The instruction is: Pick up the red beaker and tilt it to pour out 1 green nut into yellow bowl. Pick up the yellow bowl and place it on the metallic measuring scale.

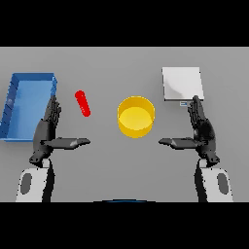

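Fingers on both of my hands are straight and relaxed, thumbs stuck out toward the middle of the table, and neither hand has hold of anything. From the head view I see my left hand [48, 130] low on the left, its fingertips reaching up over the near right corner of the blue tray [19, 87], so that corner is partly covered and I cannot tell whether they touch the tray or hang above it. My right hand [200, 130] mirrors it on the right, fingertips just at the near edge of the metallic measuring scale [182, 83], covering part of that edge; a small bluish mark by the scale's near side is too small for me to read.

Between the hands stands the yellow bowl [136, 116], upright on the grey table [121, 165], apart from both thumbs. Its inside looks plain yellow; I cannot make out any green nut in it.

Left of the bowl, just right of my left fingertips, stands the red beaker [82, 103], seen as a slim red shape slanting away up and to the left. I cannot tell whether anything is inside. Tray's left side runs close to the picture's edge.
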{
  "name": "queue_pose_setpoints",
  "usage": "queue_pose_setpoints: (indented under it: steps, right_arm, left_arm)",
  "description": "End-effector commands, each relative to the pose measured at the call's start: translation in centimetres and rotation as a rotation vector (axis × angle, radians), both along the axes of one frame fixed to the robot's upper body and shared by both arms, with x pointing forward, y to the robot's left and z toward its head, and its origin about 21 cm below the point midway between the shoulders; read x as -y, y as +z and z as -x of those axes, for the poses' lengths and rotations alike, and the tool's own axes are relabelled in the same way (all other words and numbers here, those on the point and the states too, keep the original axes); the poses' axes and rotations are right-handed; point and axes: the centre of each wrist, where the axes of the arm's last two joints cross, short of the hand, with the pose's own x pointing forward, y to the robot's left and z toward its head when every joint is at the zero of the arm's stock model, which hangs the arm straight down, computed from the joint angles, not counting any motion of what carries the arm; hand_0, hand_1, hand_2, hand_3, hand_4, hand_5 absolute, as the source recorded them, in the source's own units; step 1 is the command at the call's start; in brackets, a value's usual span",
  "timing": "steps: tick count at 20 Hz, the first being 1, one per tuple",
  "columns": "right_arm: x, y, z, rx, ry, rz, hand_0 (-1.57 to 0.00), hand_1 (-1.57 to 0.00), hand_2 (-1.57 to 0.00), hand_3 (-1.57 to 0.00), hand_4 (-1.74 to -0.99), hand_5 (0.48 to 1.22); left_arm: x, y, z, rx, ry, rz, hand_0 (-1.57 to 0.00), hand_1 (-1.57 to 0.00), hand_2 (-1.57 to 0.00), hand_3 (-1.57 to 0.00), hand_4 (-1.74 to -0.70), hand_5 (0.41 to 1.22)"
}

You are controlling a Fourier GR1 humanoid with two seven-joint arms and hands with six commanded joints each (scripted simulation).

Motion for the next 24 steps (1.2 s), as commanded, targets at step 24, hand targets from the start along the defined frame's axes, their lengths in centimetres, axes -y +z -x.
queue_pose_setpoints:
  steps: [24]
  right_arm:
    - [1.9, 0.9, 1.2, 0.097, 0.104, 0.179, 0.0, 0.0, 0.0, 0.0, -1.295, 0.623]
  left_arm:
    - [1.8, 0.4, -0.4, -0.039, -0.085, -0.187, 0.0, 0.0, 0.0, 0.0, -1.21, 0.664]
